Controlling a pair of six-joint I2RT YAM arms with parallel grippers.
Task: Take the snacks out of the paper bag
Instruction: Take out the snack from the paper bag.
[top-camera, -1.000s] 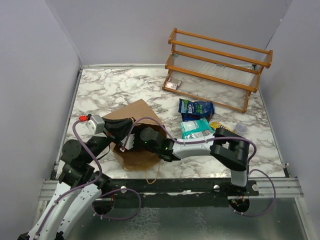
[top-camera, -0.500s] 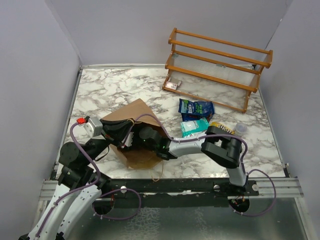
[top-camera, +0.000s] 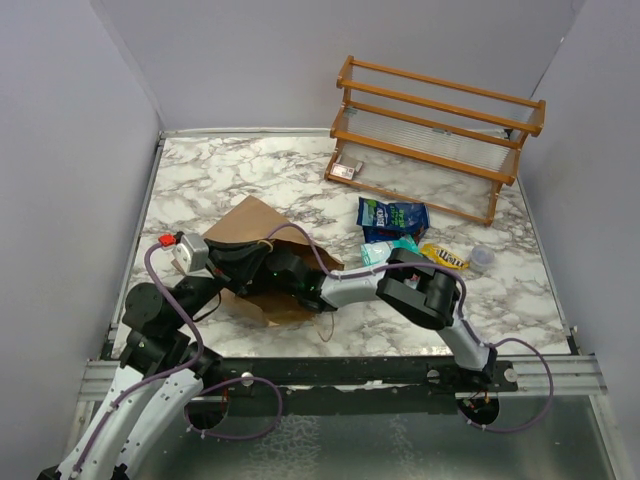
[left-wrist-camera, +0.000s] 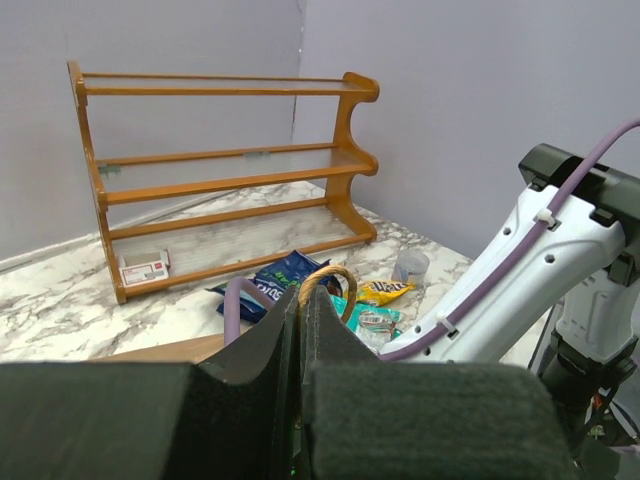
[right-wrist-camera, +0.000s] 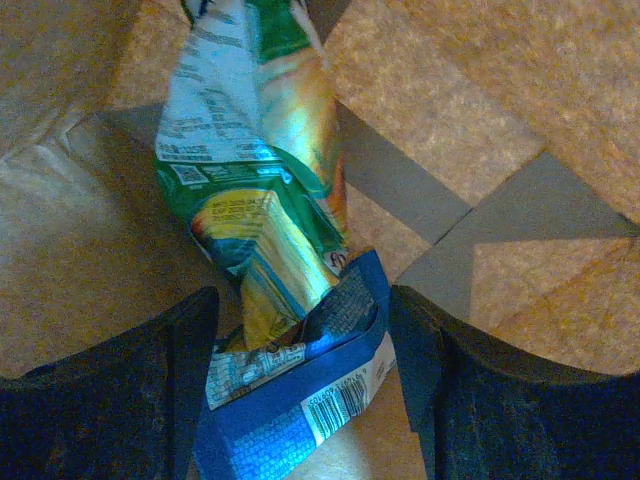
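Observation:
The brown paper bag (top-camera: 252, 222) lies on its side at the left of the table. My left gripper (top-camera: 238, 264) is shut on the bag's loop handle (left-wrist-camera: 327, 282), which sticks up between its fingers (left-wrist-camera: 262, 340). My right arm (top-camera: 345, 290) reaches into the bag's mouth, so its gripper is hidden in the top view. Inside the bag, my right gripper (right-wrist-camera: 302, 400) is open, its jaws either side of a blue packet (right-wrist-camera: 300, 415). A green-yellow packet (right-wrist-camera: 255, 170) lies just beyond it. Blue (top-camera: 392, 218), teal (top-camera: 383, 251) and yellow (top-camera: 443, 258) packets lie outside on the table.
A wooden rack (top-camera: 440, 130) stands at the back right with a small pale box (top-camera: 347, 170) at its foot. A clear cup (top-camera: 482, 258) sits by the yellow packet. Grey walls close in the table on both sides.
My right arm has pushed further left and deeper into the bag. The bag has shifted left and back with it. My left gripper still holds the handle.

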